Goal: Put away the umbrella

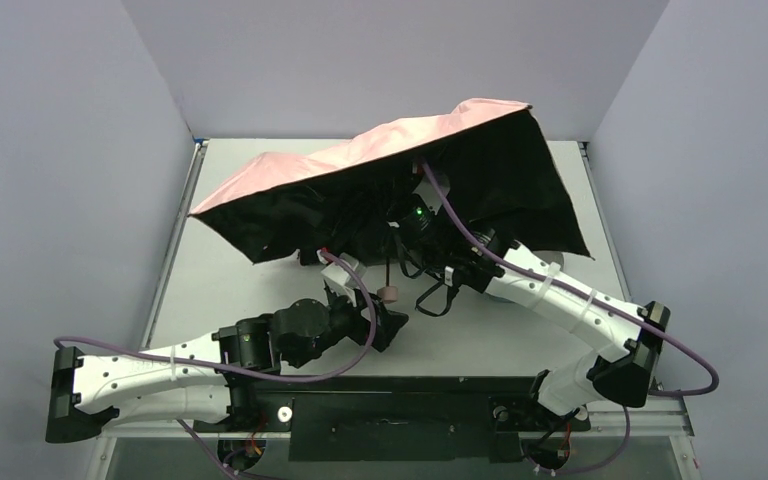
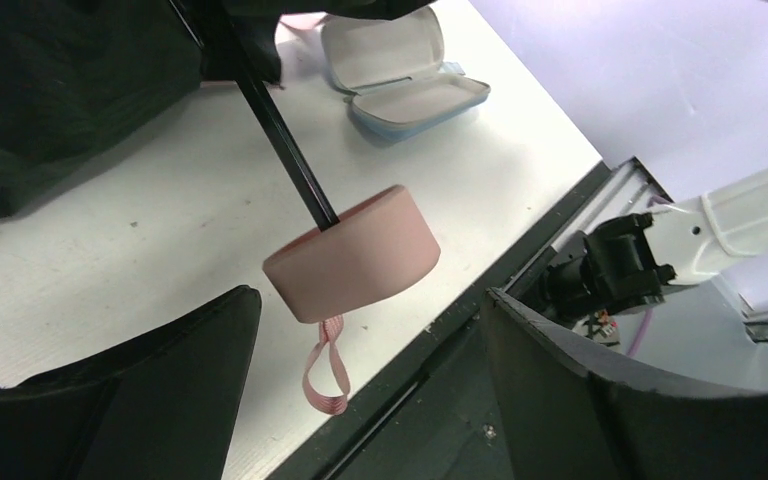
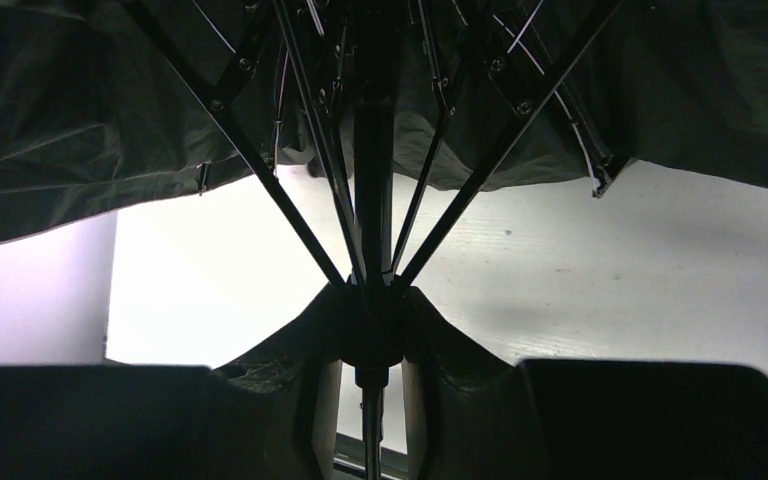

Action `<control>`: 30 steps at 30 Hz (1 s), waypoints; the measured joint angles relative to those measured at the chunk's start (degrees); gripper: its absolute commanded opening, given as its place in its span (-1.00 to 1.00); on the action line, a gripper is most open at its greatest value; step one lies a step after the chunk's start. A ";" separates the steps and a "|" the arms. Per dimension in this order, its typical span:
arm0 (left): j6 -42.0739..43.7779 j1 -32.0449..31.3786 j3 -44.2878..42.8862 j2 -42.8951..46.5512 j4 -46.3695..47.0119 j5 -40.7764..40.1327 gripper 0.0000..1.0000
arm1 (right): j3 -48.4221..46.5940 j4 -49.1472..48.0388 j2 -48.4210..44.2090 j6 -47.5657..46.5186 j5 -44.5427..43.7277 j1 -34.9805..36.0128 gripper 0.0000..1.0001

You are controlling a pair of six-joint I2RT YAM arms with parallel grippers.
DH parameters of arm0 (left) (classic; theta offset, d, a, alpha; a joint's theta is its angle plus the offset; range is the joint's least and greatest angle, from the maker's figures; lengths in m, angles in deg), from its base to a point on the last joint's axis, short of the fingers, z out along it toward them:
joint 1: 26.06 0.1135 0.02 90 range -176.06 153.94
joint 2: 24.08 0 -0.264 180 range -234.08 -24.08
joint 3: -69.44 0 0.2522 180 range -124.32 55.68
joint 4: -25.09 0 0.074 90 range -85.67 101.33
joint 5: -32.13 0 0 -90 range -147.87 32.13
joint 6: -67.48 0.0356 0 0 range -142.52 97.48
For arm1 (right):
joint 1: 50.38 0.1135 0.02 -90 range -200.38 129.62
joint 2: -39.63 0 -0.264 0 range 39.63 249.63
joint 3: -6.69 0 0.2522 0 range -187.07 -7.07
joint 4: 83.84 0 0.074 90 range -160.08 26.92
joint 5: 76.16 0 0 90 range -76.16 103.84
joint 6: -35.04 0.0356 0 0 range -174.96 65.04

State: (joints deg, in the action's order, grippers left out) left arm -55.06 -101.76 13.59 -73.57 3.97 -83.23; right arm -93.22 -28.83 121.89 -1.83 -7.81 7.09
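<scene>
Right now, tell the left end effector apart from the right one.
The left end effector is open, the pink handle hanging untouched between its jaws. The right end effector is shut on the umbrella, reaching in under its open canopy. Both are black.

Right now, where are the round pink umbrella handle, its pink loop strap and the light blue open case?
Round pink umbrella handle [image 2: 360, 255]: left wrist view, its curved side.
Pink loop strap [image 2: 328, 338]: left wrist view, top of the loop.
Light blue open case [image 2: 420, 100]: left wrist view, its lower half.
</scene>
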 measured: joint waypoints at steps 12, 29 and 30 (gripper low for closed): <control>0.46 -0.50 -1.46 -3.85 -2.36 -7.54 0.23 | -0.33 5.46 4.87 3.30 -0.11 0.59 -1.00; 0.55 -4.17 -8.15 -12.35 -10.47 -16.63 -1.00 | -1.42 6.80 6.25 4.83 0.07 0.76 -1.00; 0.50 -4.26 -8.17 -12.35 -10.62 -17.09 -1.00 | -1.42 6.80 6.32 4.94 0.04 0.76 -1.00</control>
State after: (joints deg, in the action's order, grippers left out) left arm -54.56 -106.02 5.42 -85.92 -6.65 -100.32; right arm -94.64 -22.03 128.21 3.11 -7.76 7.86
